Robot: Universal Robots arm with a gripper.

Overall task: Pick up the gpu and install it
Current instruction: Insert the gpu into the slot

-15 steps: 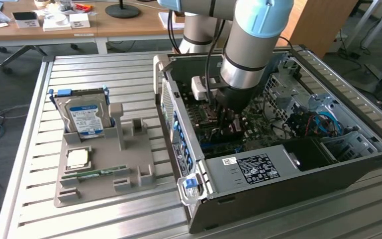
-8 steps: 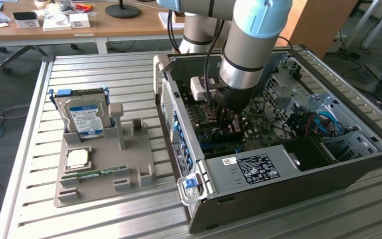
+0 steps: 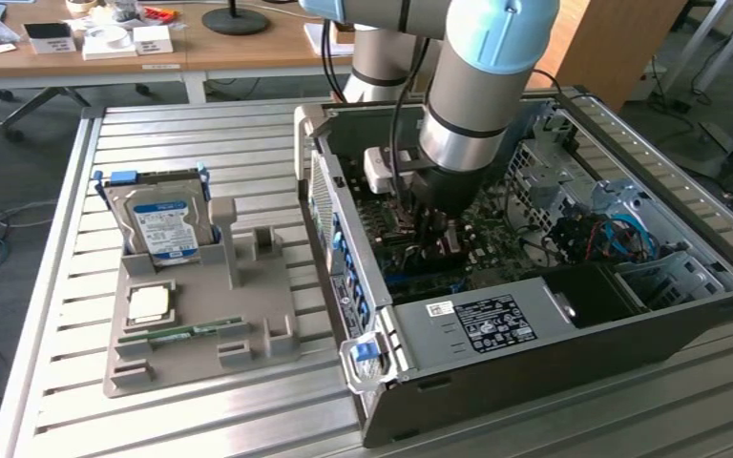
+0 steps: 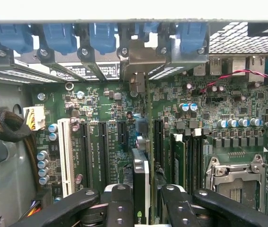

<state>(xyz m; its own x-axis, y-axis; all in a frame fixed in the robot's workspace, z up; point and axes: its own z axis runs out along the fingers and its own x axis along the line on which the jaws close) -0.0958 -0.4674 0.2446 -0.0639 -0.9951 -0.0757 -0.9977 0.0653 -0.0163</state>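
Note:
The gpu (image 4: 141,176) stands edge-on between my fingers (image 4: 119,204), a thin card with a black face. It runs toward its silver end bracket (image 4: 137,60) at the case's rear slot openings. My gripper (image 4: 146,208) is shut on the card just above the green motherboard (image 4: 100,106), over the long black expansion slots (image 4: 101,151). In the exterior view the gripper (image 3: 437,227) reaches down inside the open computer case (image 3: 341,239), low over the board. There the arm hides most of the card.
A grey holder tray (image 3: 188,367) lies at the exterior view's left with a hard drive (image 3: 163,227), a processor chip (image 3: 150,303) and a memory stick (image 3: 195,331). Blue slot latches (image 4: 58,37), memory modules (image 4: 178,161), the CPU socket (image 4: 235,177) and a power supply (image 3: 494,324) crowd the case.

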